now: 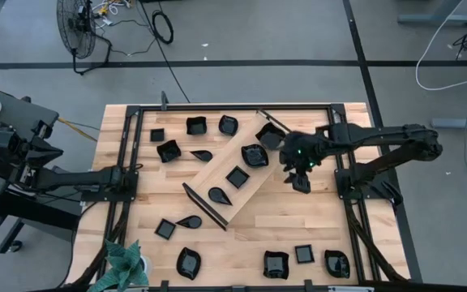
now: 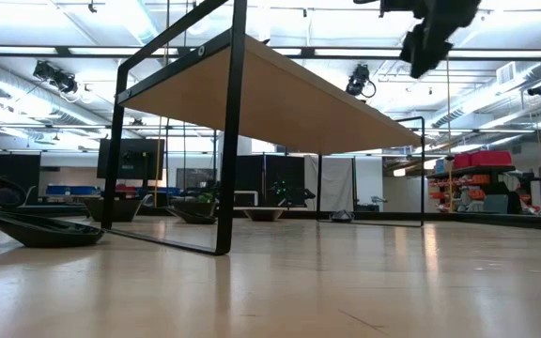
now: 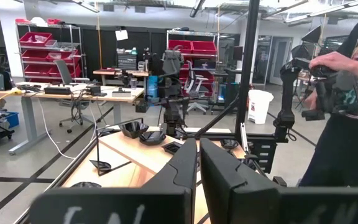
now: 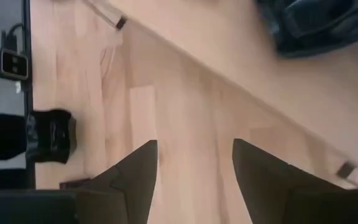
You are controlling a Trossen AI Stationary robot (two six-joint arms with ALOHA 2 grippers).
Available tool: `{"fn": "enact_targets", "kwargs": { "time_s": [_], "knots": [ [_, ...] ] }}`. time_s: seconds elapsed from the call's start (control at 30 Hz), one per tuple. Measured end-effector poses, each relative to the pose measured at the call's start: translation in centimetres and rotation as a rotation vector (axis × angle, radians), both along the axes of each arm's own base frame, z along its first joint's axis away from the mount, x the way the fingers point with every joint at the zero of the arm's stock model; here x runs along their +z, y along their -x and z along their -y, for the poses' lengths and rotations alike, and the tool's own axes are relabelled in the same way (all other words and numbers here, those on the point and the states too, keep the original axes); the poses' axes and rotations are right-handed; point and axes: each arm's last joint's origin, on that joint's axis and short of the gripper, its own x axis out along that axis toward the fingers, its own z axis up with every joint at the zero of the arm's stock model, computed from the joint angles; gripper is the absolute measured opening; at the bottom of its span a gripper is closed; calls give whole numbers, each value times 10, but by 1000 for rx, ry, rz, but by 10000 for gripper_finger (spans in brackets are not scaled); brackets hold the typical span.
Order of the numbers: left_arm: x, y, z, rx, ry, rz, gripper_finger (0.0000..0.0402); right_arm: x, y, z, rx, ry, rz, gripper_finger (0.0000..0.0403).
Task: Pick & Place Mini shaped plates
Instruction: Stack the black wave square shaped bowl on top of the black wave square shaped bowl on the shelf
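Right gripper (image 1: 302,182) hangs above the surface (image 1: 298,227), just off the tray's (image 1: 217,182) right long side, near its far end; fingers (image 4: 135,171) half open, nothing between them, bare wood below

Left gripper (image 1: 128,174) parked at the surface's left edge, about mid-length, fingers (image 3: 185,168) pressed together, holding nothing

Tray lies diagonally mid-surface, carrying four mini shaped plates (image 1: 254,154): one at its far end, a wavy one next, a square one (image 1: 237,176) mid-tray, a teardrop (image 1: 219,195) toward the near end

Rest of the plates sit loose on the surface:
- far edge: small square, wavy square, leaf
- left of the tray: wavy one plus a teardrop
- near-left: square and teardrop side by side, leaf closer to the near edge
- near-right edge: three in a row, middle one a small square (image 1: 303,254)

Green plant-like thing (image 1: 124,264) at the near-left corner

Left wrist view shows a person's hand (image 3: 331,61) on gear beyond the surface
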Motion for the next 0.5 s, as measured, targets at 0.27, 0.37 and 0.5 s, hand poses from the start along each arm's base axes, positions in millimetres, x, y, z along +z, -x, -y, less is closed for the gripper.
{"fn": "enact_targets", "kwargs": {
  "time_s": [0.27,0.37,0.5],
  "knots": [
    [0,0,0,0,0,0,25,-17,1,-36,97,12,-2,210],
    [0,0,0,0,0,0,26,-19,0,-51,114,-18,29,210],
    [0,0,0,0,0,0,25,-24,-1,-68,133,-58,78,210]
  ]
}}
